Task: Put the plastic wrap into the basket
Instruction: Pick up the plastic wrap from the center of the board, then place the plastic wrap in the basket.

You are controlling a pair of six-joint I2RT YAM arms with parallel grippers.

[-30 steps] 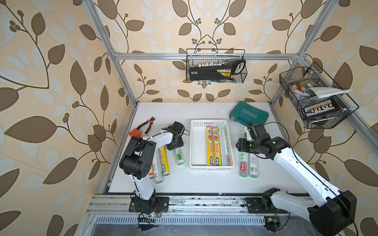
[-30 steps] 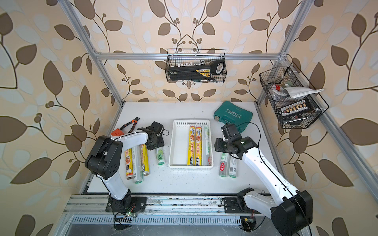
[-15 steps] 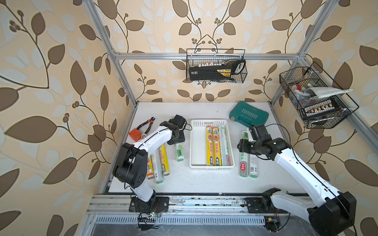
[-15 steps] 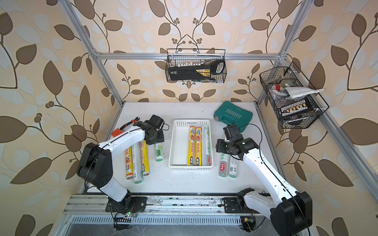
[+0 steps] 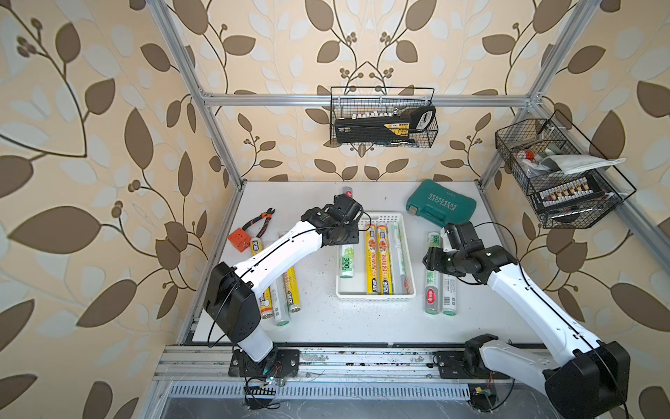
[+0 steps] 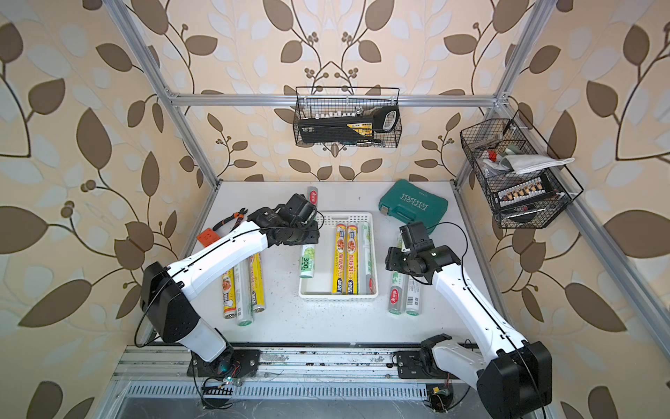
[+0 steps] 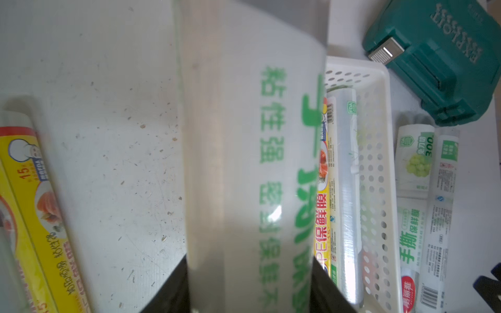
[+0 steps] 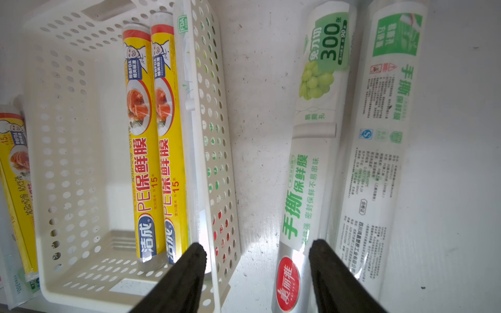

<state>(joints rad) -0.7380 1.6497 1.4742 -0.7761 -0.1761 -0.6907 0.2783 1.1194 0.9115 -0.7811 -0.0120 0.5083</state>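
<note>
Tabletop (image 7: 108,135): left fingers (image 7: 173,295) part-open (around wrap roll (image 7: 244,162))

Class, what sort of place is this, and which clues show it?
Probably a robot test cell: wallpapered panels on an aluminium frame, a left arm and right arm mounted on a front rail, wire baskets of tools.

The plastic wrap (image 8: 138,162) looks glossy, the basket (image 8: 214,135) matt plastic, the table (image 8: 257,108) scuffed.

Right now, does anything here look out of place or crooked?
Yes: one green-printed roll isn't lying flat like the rest. The left end effector grips it mid-length, raised over the basket's left edge, its far end poking past the rim. Nothing looks spilled or damaged.
</note>
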